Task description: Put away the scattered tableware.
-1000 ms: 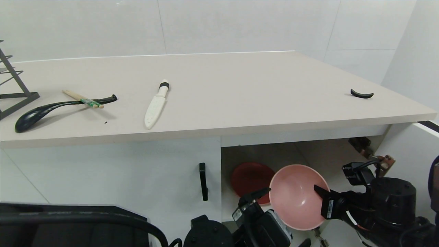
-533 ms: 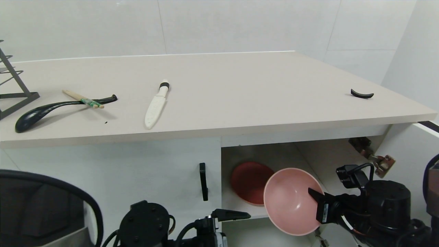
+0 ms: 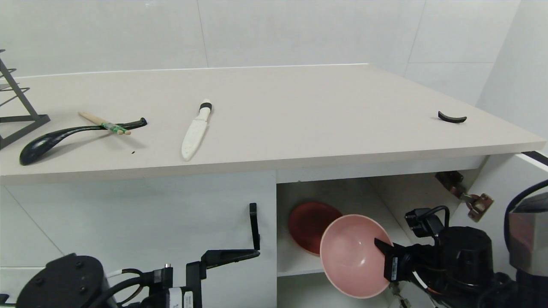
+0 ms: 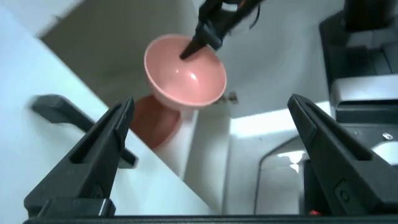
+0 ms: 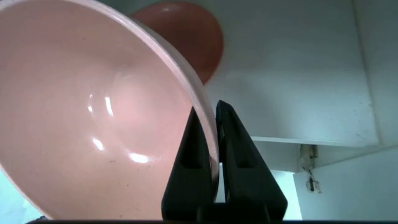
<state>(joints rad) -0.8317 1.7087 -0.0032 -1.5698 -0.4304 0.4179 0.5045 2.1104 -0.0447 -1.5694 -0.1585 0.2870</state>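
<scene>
Evidently the right gripper [image 3: 380, 244] clamps the pink bowl [image 3: 349, 256] by its rim, tilted to slide onto the shelf [image 3: 295, 266] beside the red dish [image 3: 308, 219]; the left gripper [image 4: 210, 104] gapes empty.

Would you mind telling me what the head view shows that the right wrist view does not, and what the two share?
Head view, not the wrist view: the countertop with a black ladle, chopsticks, a white knife, and the closed door's black handle. Right wrist view, not the head view: both fingers of the right gripper, one on each side of the pink bowl's rim. Shared: the tilted pink bowl in that gripper and the red dish on the cabinet shelf behind it.
</scene>
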